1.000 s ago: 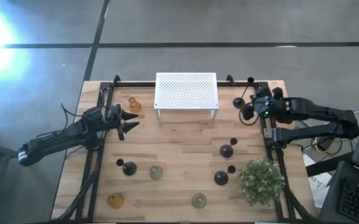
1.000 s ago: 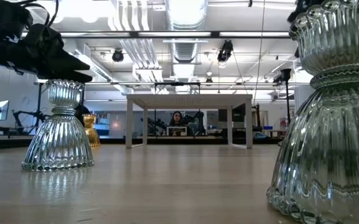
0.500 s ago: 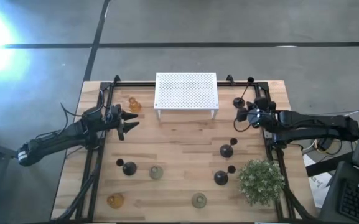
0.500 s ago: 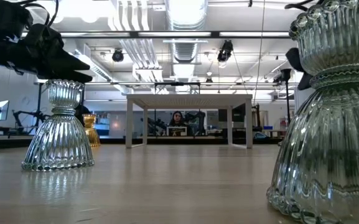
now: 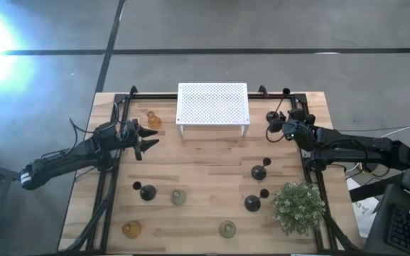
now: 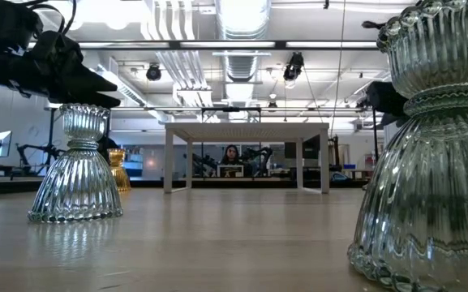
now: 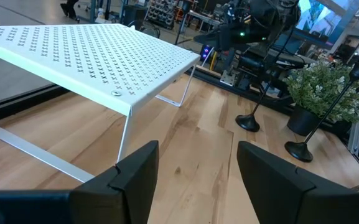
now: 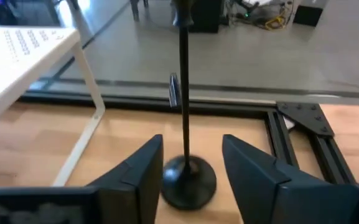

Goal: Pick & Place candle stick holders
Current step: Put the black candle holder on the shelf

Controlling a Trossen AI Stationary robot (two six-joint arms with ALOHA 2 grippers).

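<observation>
A black candle stick holder (image 5: 272, 117) stands on its round base (image 8: 188, 182) at the table's far right, with its thin stem (image 8: 183, 81) upright. My right gripper (image 8: 193, 142) is open well above the table beside it (image 5: 276, 130), one finger on each side of the stem. I see no touch. Other holders stand about the table: an amber one (image 5: 151, 119) by the rack, black ones (image 5: 146, 192) (image 5: 259, 172) (image 5: 252, 203), pale green glass ones (image 5: 178, 197) (image 5: 227, 229) and another amber one (image 5: 131, 229). My left gripper (image 5: 150, 139) hovers open at the left (image 7: 198, 146).
A white perforated rack (image 5: 212, 105) stands at the far middle of the table. A bushy green plant (image 5: 297, 206) sits at the near right corner. Black frame rails (image 5: 305, 153) run along the table's sides. Bare wood lies in the table's middle (image 5: 205, 163).
My right gripper has come down and moved a little toward the table's left, up to the black holder at the far right. Its fingers have spread apart. The holder stands where it was. My left arm has kept still.
</observation>
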